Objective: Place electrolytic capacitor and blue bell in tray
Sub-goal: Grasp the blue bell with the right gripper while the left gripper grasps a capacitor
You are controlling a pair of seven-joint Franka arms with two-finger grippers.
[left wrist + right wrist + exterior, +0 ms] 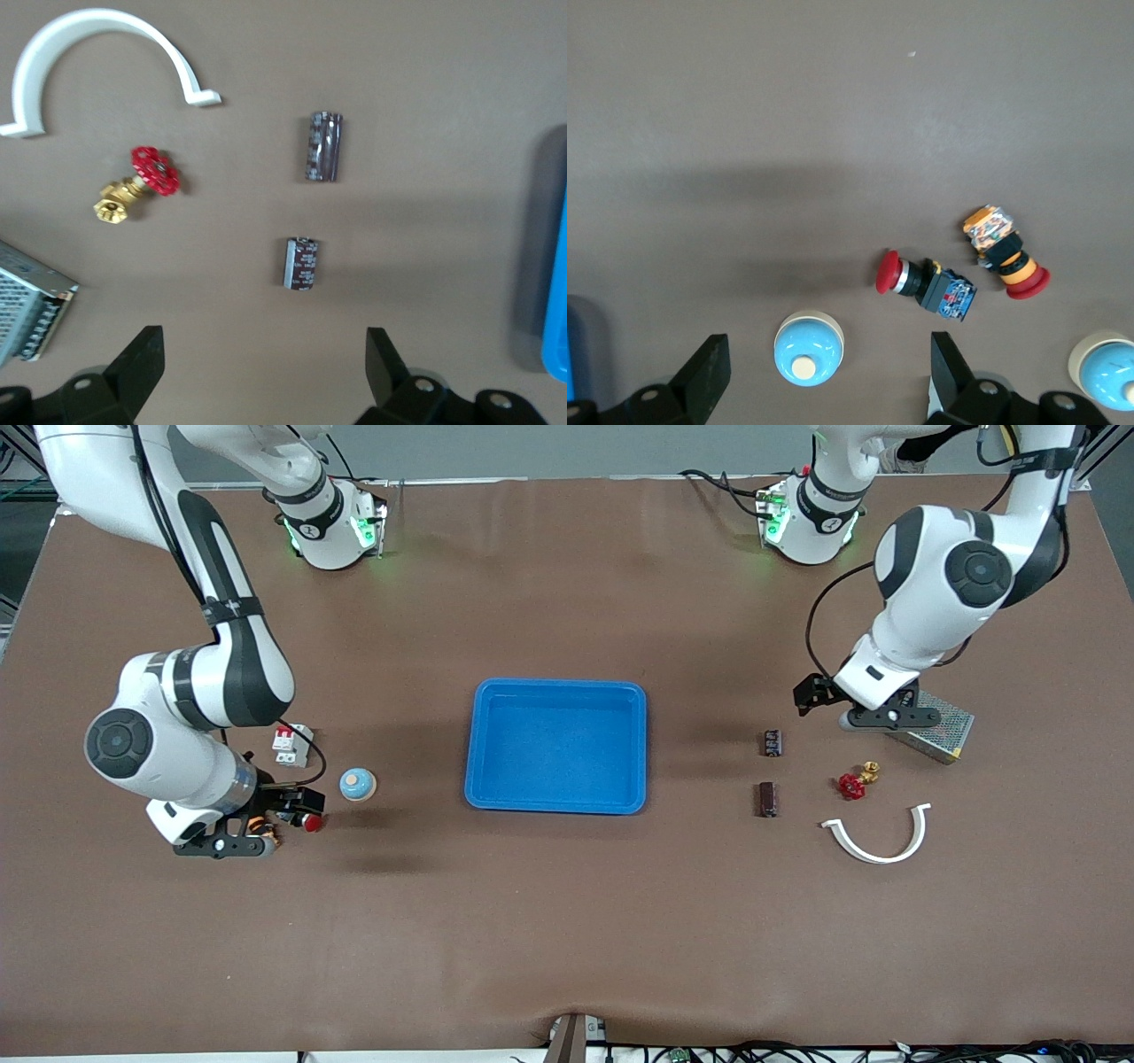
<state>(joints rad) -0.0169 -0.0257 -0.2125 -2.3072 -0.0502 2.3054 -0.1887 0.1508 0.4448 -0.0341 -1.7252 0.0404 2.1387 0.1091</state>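
The blue tray (558, 684) lies at the table's middle with nothing in it. A blue bell (358, 784) stands beside it toward the right arm's end. My right gripper (226, 844) hangs open above the table; this bell (808, 348) shows below the gap between its fingers. A second blue bell (1107, 370) stands nearby. Two dark capacitors (772, 742) (767, 798) lie toward the left arm's end. My left gripper (849, 713) hangs open over the table beside them, with the shorter capacitor (301, 263) closest to it and the longer one (323, 146) farther from it.
Close to the left gripper are a metal mesh box (939, 731), a red-handled brass valve (852, 784) and a white curved clip (877, 837). Around the right gripper lie a small breaker (292, 744), a red push-button (926, 283) and an orange one (1005, 252).
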